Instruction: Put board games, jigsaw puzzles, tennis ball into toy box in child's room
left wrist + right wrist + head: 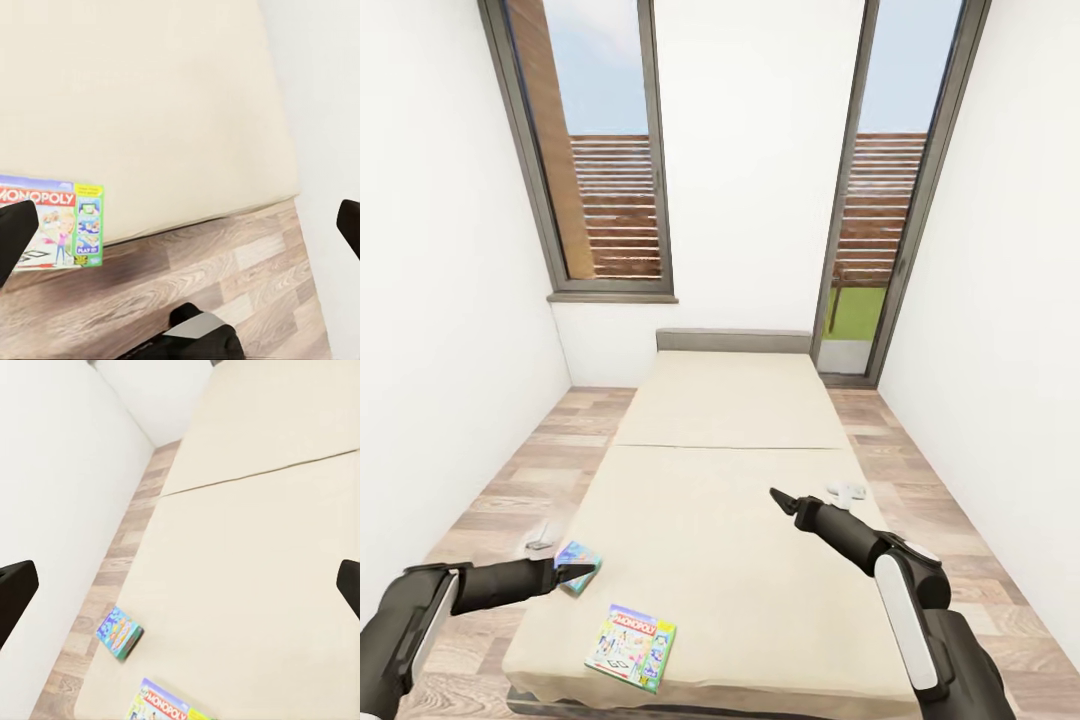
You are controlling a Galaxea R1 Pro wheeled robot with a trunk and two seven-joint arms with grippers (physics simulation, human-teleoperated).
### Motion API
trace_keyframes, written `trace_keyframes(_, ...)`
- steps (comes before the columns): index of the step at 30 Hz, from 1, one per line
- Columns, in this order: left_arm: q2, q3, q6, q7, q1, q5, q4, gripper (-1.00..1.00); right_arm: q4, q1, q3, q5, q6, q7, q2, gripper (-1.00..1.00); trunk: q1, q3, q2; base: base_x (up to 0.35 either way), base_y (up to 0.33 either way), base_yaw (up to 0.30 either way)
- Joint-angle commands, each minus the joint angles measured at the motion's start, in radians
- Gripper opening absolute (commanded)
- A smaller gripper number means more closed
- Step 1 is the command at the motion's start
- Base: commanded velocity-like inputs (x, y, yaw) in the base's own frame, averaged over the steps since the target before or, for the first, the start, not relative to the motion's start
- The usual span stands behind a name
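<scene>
Two board games on the bed [740, 560], none picked up yet
Left gripper [572, 575], fingers spread, is above the bed, clear of the small game [580, 565]; next, move back toward the bed's near edge by the Monopoly box; right gripper [780, 499] spread, Monopoly [631, 647] waits

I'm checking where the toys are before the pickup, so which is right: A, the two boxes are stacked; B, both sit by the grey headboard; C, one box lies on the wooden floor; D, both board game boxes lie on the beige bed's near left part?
D: the colourful flat Monopoly box and the smaller blue board game box lie apart on the beige bed, at its near left part beside the left gripper.
</scene>
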Motion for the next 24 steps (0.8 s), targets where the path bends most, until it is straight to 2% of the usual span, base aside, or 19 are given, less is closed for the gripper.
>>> trace_keyframes(1, 0.0, 0.001, 0.008, -0.001, 0.0, -0.01, 0.0, 1.0, -0.001, -0.001, -0.004, -0.002, 0.007, 0.005, 0.001, 1.0, 0.004, -0.005, -0.009, 0.0, 0.0, 0.0)
trace_keyframes(5, 0.001, 0.002, 0.007, 0.013, 0.012, -0.073, 0.021, 1.0, -0.001, -0.001, -0.013, -0.002, 0.008, 0.006, 0.001, 1.0, 0.02, -0.018, -0.037, 0.0, 0.0, 0.0)
trace_keyframes(6, 0.002, 0.002, 0.003, 0.015, 0.017, -0.09, 0.049, 1.0, -0.001, -0.001, -0.018, -0.002, 0.008, 0.006, 0.001, 1.0, 0.023, -0.021, -0.044, 0.0, 0.0, 0.0)
trace_keyframes(8, 0.002, 0.003, -0.002, 0.017, 0.02, -0.101, 0.087, 1.0, -0.001, -0.001, -0.021, -0.002, 0.008, 0.007, 0.001, 1.0, 0.031, -0.027, -0.058, 0.0, 0.0, 0.0)
trace_keyframes(9, 0.004, 0.005, -0.006, 0.02, 0.023, -0.109, 0.132, 1.0, -0.001, -0.001, -0.024, -0.002, 0.008, 0.007, 0.001, 1.0, 0.035, -0.03, -0.065, 0.0, 0.0, 0.0)
trace_keyframes(12, 0.006, 0.011, -0.037, 0.024, 0.025, -0.118, 0.23, 1.0, 0.0, -0.001, -0.027, -0.001, 0.008, 0.007, 0.001, 1.0, 0.046, -0.039, -0.086, 0.0, 0.0, 0.0)
trace_keyframes(17, 0.005, 0.019, -0.19, 0.029, 0.026, -0.118, 0.414, 1.0, 0.0, -0.001, -0.029, -0.001, 0.006, 0.007, 0.001, 1.0, 0.066, -0.055, -0.121, 0.0, 0.0, 0.0)
trace_keyframes(20, 0.0, 0.021, -0.234, 0.034, 0.025, -0.116, 0.488, 1.0, -0.002, -0.001, -0.029, -0.002, 0.006, 0.007, 0.001, 1.0, 0.077, -0.065, -0.142, 0.0, 0.0, 0.0)
trace_keyframes(24, -0.002, 0.024, -0.252, 0.061, 0.024, -0.109, 0.52, 1.0, -0.007, -0.001, -0.029, -0.002, 0.007, 0.007, 0.001, 1.0, 0.092, -0.077, -0.17, 0.0, 0.0, 0.0)
